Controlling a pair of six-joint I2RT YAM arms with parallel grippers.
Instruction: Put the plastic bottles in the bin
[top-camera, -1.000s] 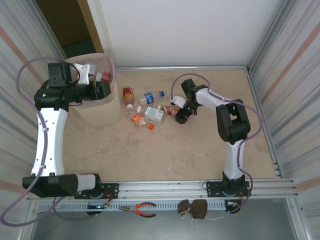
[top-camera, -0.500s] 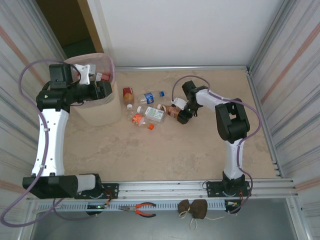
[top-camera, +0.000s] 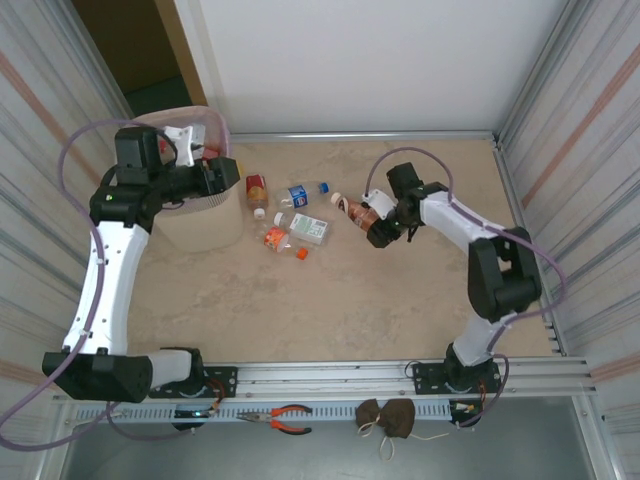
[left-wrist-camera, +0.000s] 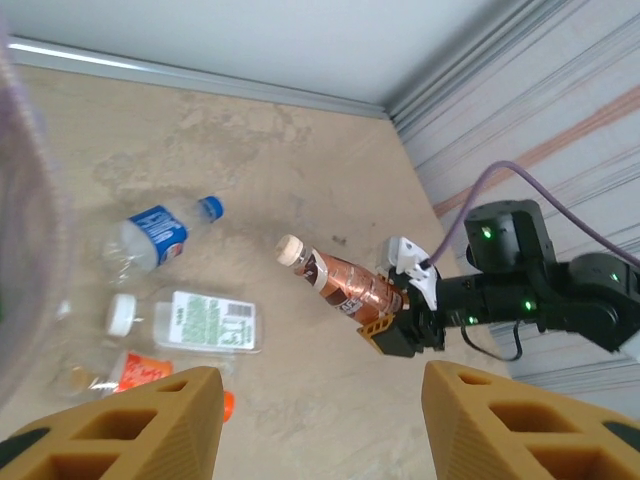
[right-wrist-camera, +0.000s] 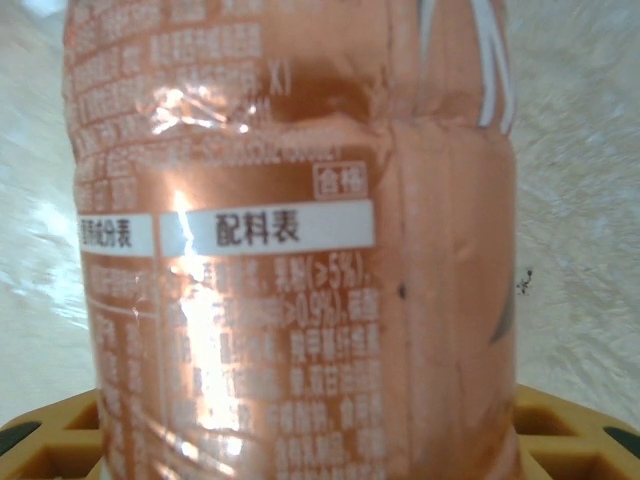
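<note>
Bin (top-camera: 200, 228) at far left of bench (top-camera: 330, 300). Left end effector (top-camera: 222, 177) hangs at the bin's R rim, fingers apart w/ nothing btwn them: open, empty.

Just R of bin, four loose bottles lie flat: red-label bottle (top-camera: 257, 187) nearest, then orange-label bottle (top-camera: 275, 238), blue-label bottle (top-camera: 298, 194) and green-label bottle (top-camera: 308, 229).

Further R of bin, well apart from it: right end effector (top-camera: 378, 225) closed on brown bottle (top-camera: 357, 208), gripping it near its base end.

Key relation: the bin lies L of the held bottle, w/ the loose cluster in btwn. The bottle's long axis runs roughly toward the bin, cap end leading. Left arm is nearer the bin, but the right one has the load, so the carry prob needs a leftward reach over the cluster.
</note>
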